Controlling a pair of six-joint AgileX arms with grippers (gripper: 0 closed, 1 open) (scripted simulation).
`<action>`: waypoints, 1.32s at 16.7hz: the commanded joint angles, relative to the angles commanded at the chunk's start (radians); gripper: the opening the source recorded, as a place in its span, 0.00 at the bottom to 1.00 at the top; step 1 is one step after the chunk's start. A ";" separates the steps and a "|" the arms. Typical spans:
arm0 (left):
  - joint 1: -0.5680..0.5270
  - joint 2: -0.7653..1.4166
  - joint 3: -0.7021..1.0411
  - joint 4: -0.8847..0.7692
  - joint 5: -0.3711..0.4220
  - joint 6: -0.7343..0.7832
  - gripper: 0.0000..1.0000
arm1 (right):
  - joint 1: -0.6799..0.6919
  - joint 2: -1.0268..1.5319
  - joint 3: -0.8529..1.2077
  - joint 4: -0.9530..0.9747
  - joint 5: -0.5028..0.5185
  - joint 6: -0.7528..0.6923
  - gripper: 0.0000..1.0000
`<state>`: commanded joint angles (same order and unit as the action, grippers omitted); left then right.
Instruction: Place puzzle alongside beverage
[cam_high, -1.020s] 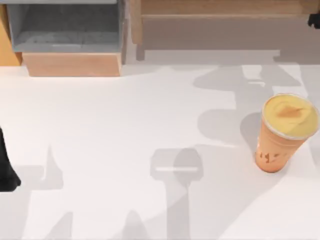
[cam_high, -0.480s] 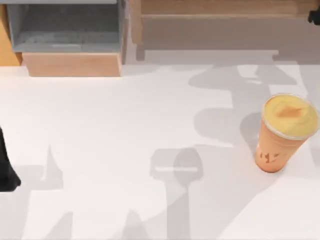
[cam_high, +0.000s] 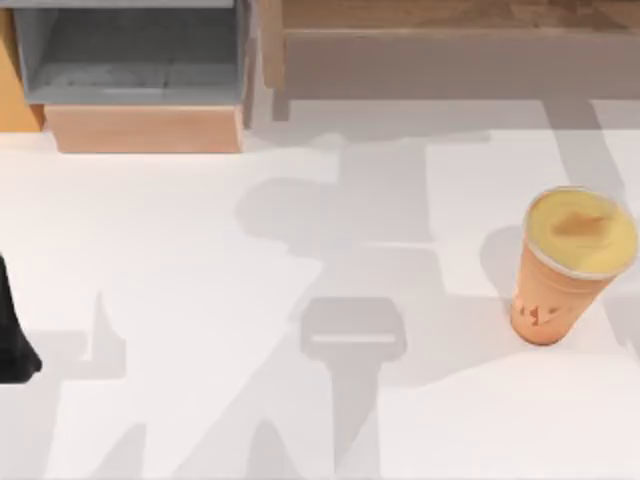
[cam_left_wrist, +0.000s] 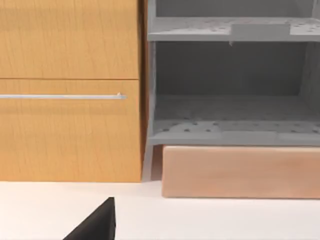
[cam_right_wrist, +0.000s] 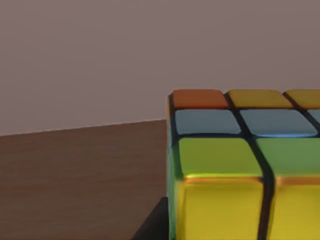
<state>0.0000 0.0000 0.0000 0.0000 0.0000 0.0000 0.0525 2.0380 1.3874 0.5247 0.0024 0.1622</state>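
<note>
- Jaw state can't be read for the left arm; the cube is gripped in the right gripper.
- Small puzzle cube with glossy yellow, green, pale blue and orange tiles (cam_right_wrist: 240, 165) sits very close to the right wrist camera, with a dark brown wooden surface (cam_right_wrist: 80, 185) and a plain wall behind it (looks like the raised wooden ledge at the back of the table, a judgement only).
- Tapered orange cup with a clear rim and creamy yellow top (cam_high: 565, 265) stands upright on the white tabletop (cam_high: 200, 300), near the top view's right edge.
- Left arm is parked at the table's left edge, a dark part visible (cam_high: 12, 345); its wrist camera faces the wooden cabinet with a thin metal handle (cam_left_wrist: 65, 95) and the grey shelf unit (cam_left_wrist: 230, 120).
- Progress: early. White table beside the cup holds no cube, so the two are well apart.
- Left to do, as judged: carry the cube to the cup, set it down just beside, release.
</note>
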 joint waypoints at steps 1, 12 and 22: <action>0.000 0.000 0.000 0.000 0.000 0.000 1.00 | 0.031 -0.010 0.039 -0.094 0.003 0.030 0.00; 0.000 0.000 0.000 0.000 0.000 0.000 1.00 | 0.438 0.002 0.366 -1.213 0.005 0.382 0.00; 0.000 0.000 0.000 0.000 0.000 0.000 1.00 | 0.622 0.138 0.407 -1.705 0.001 0.528 0.00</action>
<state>0.0000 0.0000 0.0000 0.0000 0.0000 0.0000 0.6740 2.1758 1.7944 -1.1802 0.0033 0.6902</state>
